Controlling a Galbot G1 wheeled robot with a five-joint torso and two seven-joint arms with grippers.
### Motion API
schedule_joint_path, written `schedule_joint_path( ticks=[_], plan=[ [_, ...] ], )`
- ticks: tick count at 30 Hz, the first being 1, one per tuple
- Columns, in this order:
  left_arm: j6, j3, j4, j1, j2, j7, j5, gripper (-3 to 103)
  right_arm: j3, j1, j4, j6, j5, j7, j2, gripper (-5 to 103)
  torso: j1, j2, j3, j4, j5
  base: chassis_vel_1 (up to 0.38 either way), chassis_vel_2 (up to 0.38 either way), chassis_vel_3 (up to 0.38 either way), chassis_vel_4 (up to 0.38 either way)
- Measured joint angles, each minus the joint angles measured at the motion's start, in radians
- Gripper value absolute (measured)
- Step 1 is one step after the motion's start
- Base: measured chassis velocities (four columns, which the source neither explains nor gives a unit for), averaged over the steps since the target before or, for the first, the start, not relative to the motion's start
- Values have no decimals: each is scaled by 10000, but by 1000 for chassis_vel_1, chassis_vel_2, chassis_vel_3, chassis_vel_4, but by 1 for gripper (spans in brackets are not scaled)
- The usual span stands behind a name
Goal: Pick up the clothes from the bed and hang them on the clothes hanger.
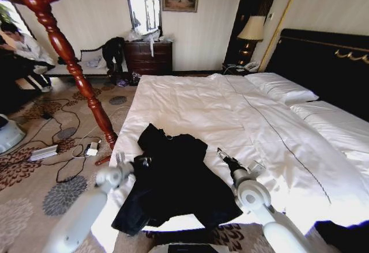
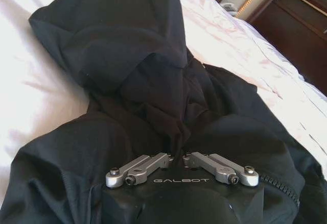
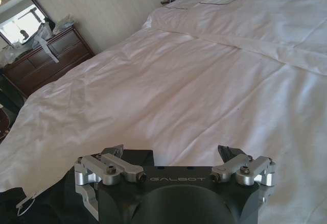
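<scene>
- Clothes [image 1: 173,178]: black jacket, spread crumpled on the white bed [image 1: 242,120], lower centre of the head view, near the foot edge.
- Left gripper [image 2: 176,158]: at the garment's left edge, fingers drawn together on a bunched fold of the black fabric.
- Right gripper [image 1: 222,155]: just right of the garment, over bare duvet, fingers apart, holding nothing.
- Clothes hanger [image 1: 69,57]: red-brown wooden stand, upper left, standing on patterned carpet [image 1: 34,189] beside the bed.

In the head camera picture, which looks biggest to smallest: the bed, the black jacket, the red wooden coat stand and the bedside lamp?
1. bed
2. black jacket
3. coat stand, though nearness and cropping make this rank unsure
4. lamp, far from the camera
</scene>
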Motion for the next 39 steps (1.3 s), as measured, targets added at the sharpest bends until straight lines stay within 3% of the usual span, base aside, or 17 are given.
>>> schedule_joint_path(
  ticks=[2,5,9,18,22,25,30,37,39],
  plan=[
    [-489,-185,-31,-103,-99,-157,656,1,-61,27,-46,0,-30,3,54,100,0,0,1,2,-4,0,0,0,0],
    [-829,-349,-163,-316,-52,-280,890,1,-73,35,-52,0,-31,6,56,100,1,0,1,1,-3,0,0,0,0],
    [-1419,-551,-633,-1105,789,-187,1936,1,-47,54,-53,0,-28,13,48,100,2,0,2,-1,-3,0,0,0,0],
    [-1546,-442,-1104,-1760,2252,33,2095,1,-6,33,23,0,-27,30,161,100,2,0,2,1,2,0,0,0,0],
    [-1428,-416,-905,-1156,1981,-96,1782,1,19,-12,25,0,-52,35,226,100,2,0,1,4,-1,0,0,0,0],
    [-1200,-552,-373,-297,876,-599,1142,1,33,-116,33,0,-121,39,228,100,2,0,2,3,-9,0,0,0,0],
    [-912,-888,-374,371,39,-1214,541,1,32,-220,33,0,-182,38,163,100,1,0,1,-1,-2,0,0,0,0],
    [-888,-1674,-541,1020,-98,-2022,357,0,-253,-33,-105,19,-218,-81,93,100,1,0,1,0,-2,0,0,0,0],
    [-723,-2076,-675,1143,68,-2307,256,11,-475,248,-262,52,-195,-231,-42,100,1,0,2,2,-2,0,0,0,0]
  ],
)
